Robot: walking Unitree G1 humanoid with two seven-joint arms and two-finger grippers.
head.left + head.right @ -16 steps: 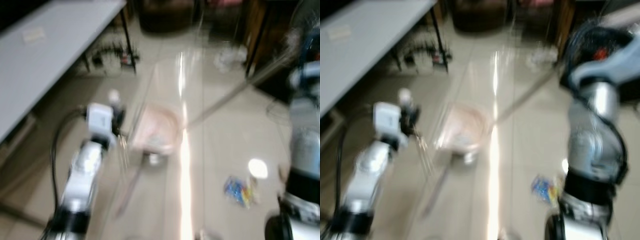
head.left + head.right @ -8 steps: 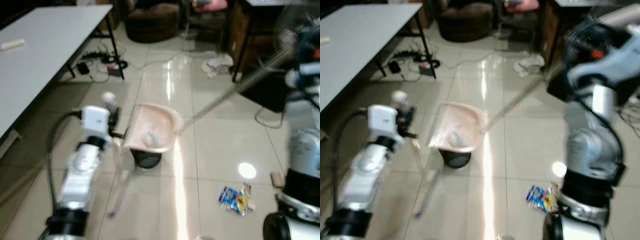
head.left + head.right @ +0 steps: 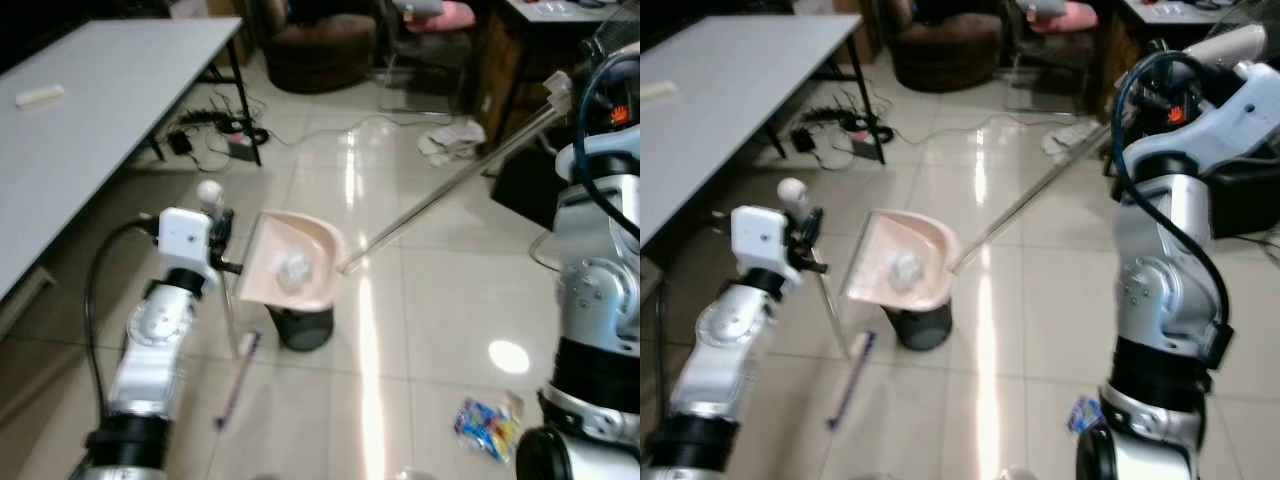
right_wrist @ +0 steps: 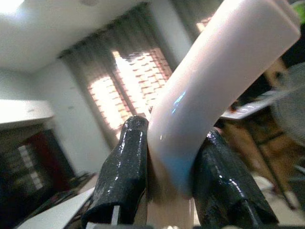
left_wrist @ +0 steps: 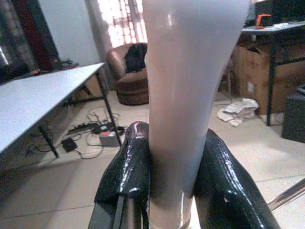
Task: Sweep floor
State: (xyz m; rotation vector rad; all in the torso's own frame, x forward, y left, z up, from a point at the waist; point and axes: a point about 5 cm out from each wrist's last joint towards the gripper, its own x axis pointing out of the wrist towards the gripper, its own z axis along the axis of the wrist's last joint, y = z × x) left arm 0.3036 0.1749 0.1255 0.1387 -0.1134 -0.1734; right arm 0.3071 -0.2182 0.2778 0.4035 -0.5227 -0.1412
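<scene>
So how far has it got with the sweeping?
Some is done: a pale wad lies in the pink dustpan, held over the black bin by the right hand; the left hand grips the broom. A colourful wrapper remains on the floor.

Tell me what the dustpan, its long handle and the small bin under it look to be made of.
Dustpan: probably matte pale pink plastic, judging by its moulded curved rim. Handle: likely metal, a thin rod with a silvery sheen, capped by a glossy pale plastic grip. Bin: dark and smooth, possibly plastic; too small to tell.
</scene>
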